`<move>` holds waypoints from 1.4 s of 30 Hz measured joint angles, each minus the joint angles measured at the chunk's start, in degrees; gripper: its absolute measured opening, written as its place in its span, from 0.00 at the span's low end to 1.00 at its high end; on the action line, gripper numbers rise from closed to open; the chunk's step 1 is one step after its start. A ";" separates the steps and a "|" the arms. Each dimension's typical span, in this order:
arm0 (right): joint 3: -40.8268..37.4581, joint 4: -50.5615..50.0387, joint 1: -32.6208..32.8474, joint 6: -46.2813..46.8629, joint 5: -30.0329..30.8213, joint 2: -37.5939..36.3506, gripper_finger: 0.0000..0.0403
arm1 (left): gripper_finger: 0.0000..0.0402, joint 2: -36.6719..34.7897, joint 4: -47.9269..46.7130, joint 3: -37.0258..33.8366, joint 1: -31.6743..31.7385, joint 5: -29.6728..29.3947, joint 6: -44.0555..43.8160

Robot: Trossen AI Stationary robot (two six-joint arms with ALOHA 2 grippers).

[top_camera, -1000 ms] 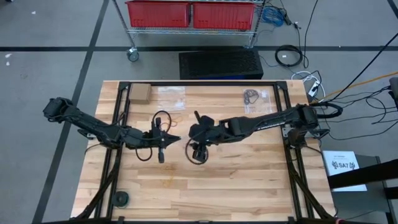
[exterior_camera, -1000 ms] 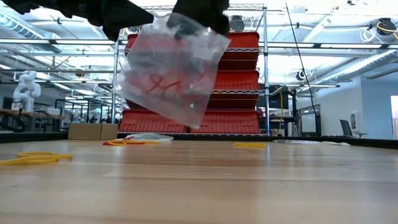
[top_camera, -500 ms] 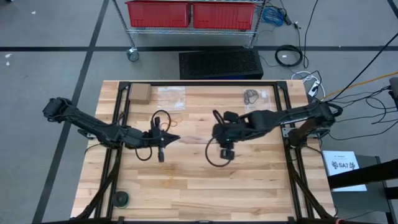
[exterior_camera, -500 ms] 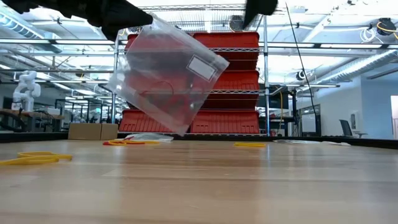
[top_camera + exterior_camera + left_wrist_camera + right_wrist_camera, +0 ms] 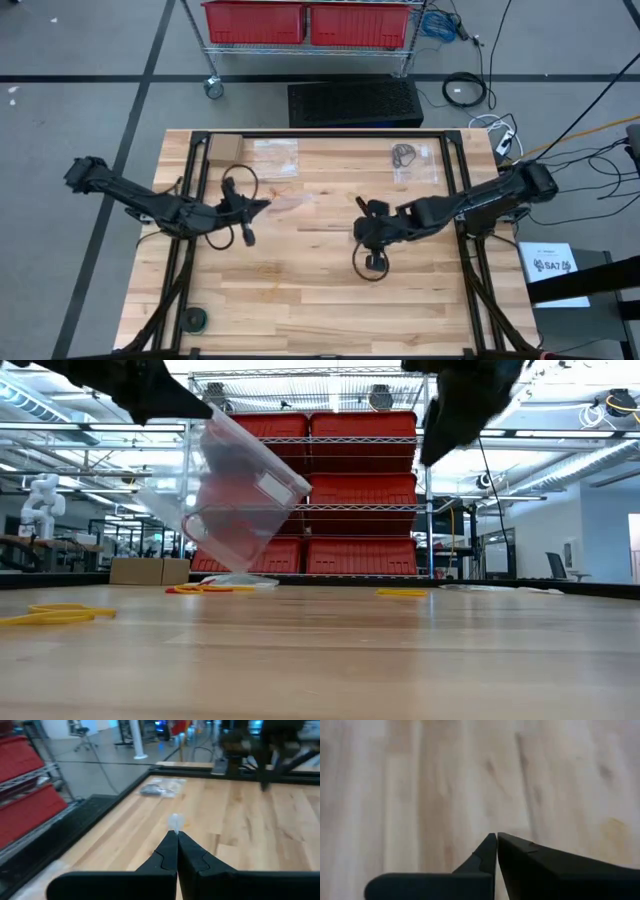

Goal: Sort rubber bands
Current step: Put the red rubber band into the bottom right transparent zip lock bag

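My left gripper (image 5: 176, 836): pinched shut on the clear bag (image 5: 235, 500), above the table (image 5: 330, 300).
My right gripper (image 5: 496, 837): closed, empty, right of the bag.
Rubber bands (image 5: 55, 616): loose on the table below the bag.
Risk: one-corner hold; the bag could slip or spill.

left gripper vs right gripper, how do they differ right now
The left gripper is shut on a clear plastic bag, which hangs in the air below it; the right gripper is shut with nothing in it. In the high view the left gripper sits over the table's left half, the right gripper over the middle right. Both are raised above the wood, with dark fingers pressed together.
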 joint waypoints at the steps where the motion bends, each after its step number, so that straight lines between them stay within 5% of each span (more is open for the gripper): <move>1: -3.94 6.69 -0.40 -0.10 -1.58 -0.79 0.02 | 0.00 -0.95 -0.88 0.00 -0.35 -1.31 0.00; 7: -19.94 45.40 -3.69 0.79 -9.24 1.81 0.00 | 0.00 -6.85 -5.25 0.00 -1.47 -7.22 0.11; 13: -18.73 58.25 -7.21 2.64 -8.63 10.49 0.04 | 0.00 -12.47 -6.15 0.00 -1.49 -12.34 3.41; 29: 15.31 54.39 -18.46 3.52 -5.59 39.75 0.33 | 0.00 -25.09 -9.90 0.00 -1.52 -14.67 8.44; 42: 29.86 51.80 -20.92 3.67 3.39 52.67 0.37 | 0.00 -25.14 -15.22 -0.02 -1.52 -14.62 4.39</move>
